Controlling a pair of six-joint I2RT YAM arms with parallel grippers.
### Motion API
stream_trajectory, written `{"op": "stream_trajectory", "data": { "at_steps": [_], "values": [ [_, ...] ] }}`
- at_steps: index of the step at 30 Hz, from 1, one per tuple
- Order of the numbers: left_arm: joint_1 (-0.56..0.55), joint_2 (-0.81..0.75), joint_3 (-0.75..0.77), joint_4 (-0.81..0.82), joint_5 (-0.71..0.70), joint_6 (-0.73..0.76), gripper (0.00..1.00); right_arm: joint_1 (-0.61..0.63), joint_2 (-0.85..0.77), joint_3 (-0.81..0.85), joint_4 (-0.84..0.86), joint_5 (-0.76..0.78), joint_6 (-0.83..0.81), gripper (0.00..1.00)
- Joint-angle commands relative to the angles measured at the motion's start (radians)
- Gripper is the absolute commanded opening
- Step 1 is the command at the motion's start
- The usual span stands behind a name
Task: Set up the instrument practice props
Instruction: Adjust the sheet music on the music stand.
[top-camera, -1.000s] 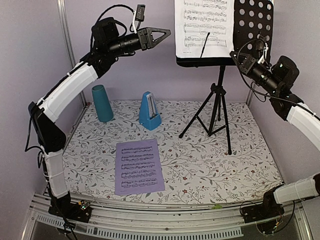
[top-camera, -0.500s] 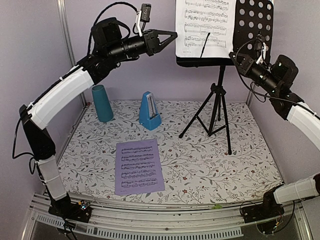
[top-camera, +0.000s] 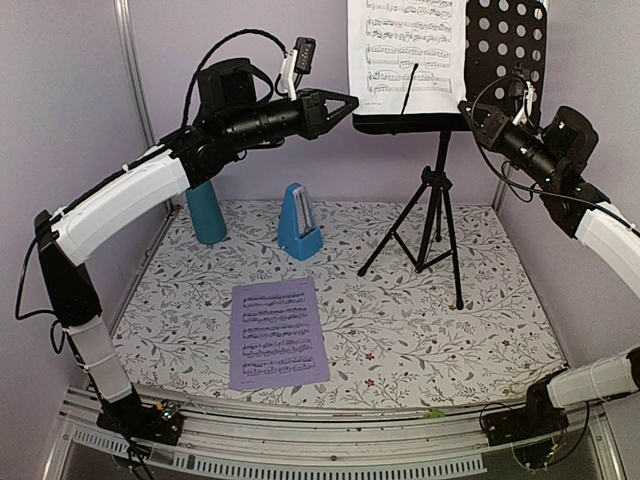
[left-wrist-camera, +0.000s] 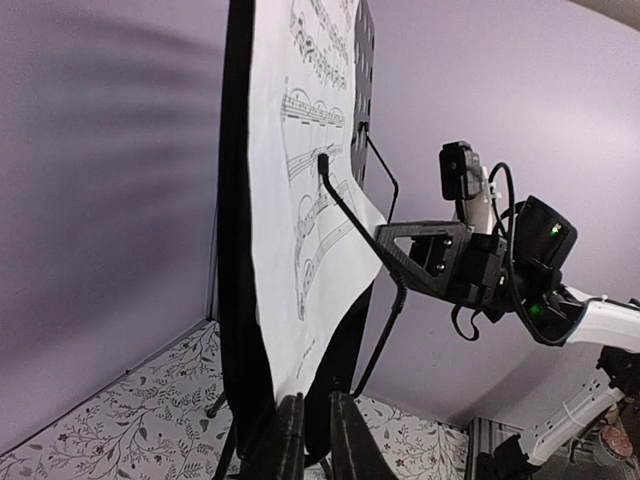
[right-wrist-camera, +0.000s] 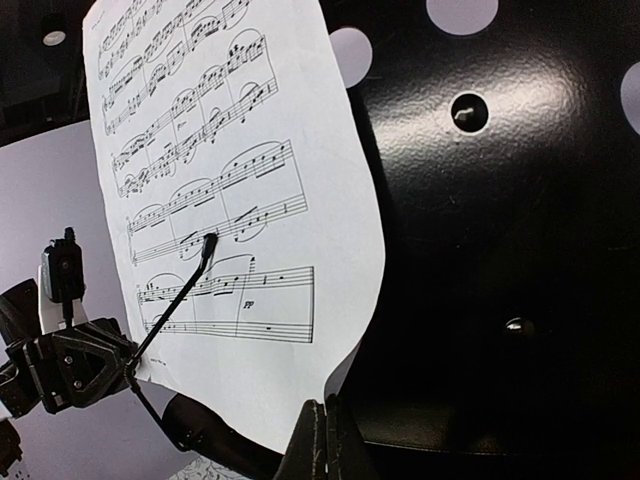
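The tall teal tapered cup (top-camera: 206, 222) stands at the table's far left; it is not one of the props. The lavender printed sheet-music page (top-camera: 278, 333) lies flat on the floral table cover (top-camera: 480, 330), near the front edge. Expect it to be light, limp and hard to lift from flat, so take it at an edge or corner. The small blue pyramid metronome (top-camera: 299, 222) stands upright just behind the page. It is rigid and probably smooth-sided; grip it low across the tapered faces.

The left gripper (top-camera: 351, 102) is at the lower left corner of the stand's tray, jaws nearly together. Whether they pinch the tray edge cannot be determined.

The white printed sheet-music page (top-camera: 405, 50) rests upright on the black tripod music stand with perforated tray (top-camera: 505, 50), under a thin wire page holder (top-camera: 410, 88). The stand is likely top-heavy; handle it by the tray lip or the post. The right gripper (top-camera: 466, 108) is closed at the tray's front, with nothing visible between its fingers.
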Motion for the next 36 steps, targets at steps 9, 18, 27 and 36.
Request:
{"op": "stream_trajectory", "data": {
  "at_steps": [9,18,27,36],
  "values": [
    [-0.029,-0.004,0.019,-0.004,-0.032,-0.033,0.09,0.01,-0.004,0.03,-0.004,0.004,-0.013,0.0],
    [-0.03,-0.023,0.0,-0.018,-0.095,-0.03,0.24,0.01,0.004,0.038,-0.003,0.0,-0.01,0.0],
    [-0.031,-0.021,0.002,-0.028,-0.103,-0.03,0.32,0.013,0.004,0.043,-0.003,-0.001,-0.01,0.0],
    [-0.031,-0.026,-0.009,-0.024,-0.112,-0.031,0.35,0.015,0.006,0.044,-0.005,-0.003,-0.011,0.0]
  ]
}}
